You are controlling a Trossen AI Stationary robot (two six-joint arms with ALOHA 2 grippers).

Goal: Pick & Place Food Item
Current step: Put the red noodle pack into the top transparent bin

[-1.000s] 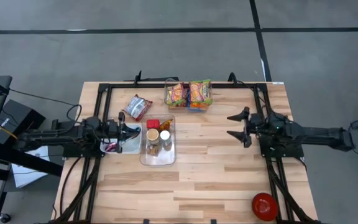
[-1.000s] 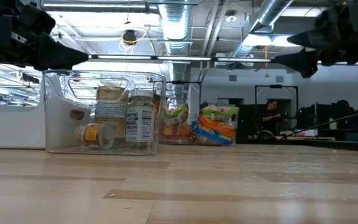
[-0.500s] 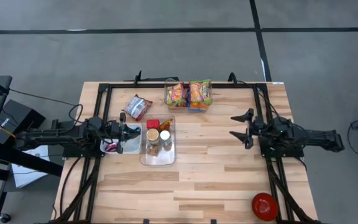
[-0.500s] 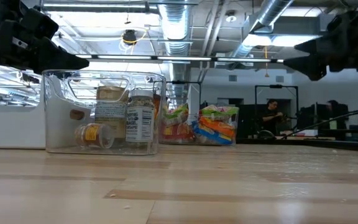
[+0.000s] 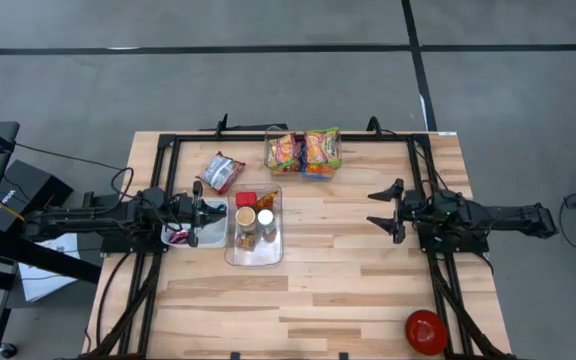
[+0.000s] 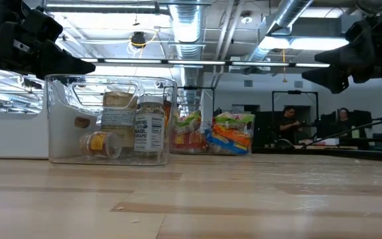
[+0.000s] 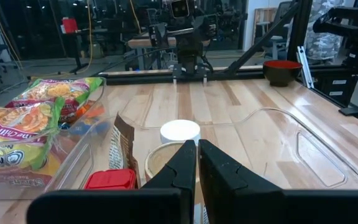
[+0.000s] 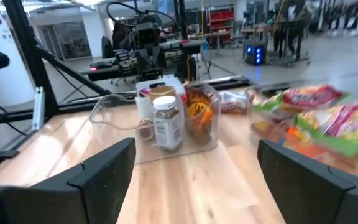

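Note:
A clear bin (image 5: 255, 228) left of the table's middle holds several spice jars, among them a white-lidded one (image 7: 179, 132) and a red-lidded one (image 7: 109, 179). Two bright snack bags (image 5: 303, 152) lie in a second clear container at the far edge. A red and silver packet (image 5: 222, 172) lies flat on the table left of the snack bags. My left gripper (image 5: 200, 209) hangs shut just left of the bin, above table height, pointing level at it (image 7: 197, 160). My right gripper (image 5: 372, 209) hovers open over the table's right part, pointing level toward the bin (image 8: 194, 165), with nothing between its fingers.
A red bowl (image 5: 425, 331) sits at the near right corner. Black frame rails (image 5: 288, 137) run along the far edge and down both sides. Bare wood lies between the bin and my right gripper. People stand in the room beyond the table (image 6: 289, 126).
My right gripper has sunk a little and drifted slightly toward the table's near edge, still open and level. My left gripper has kept still, shut. The jars, bags and packet have not moved.

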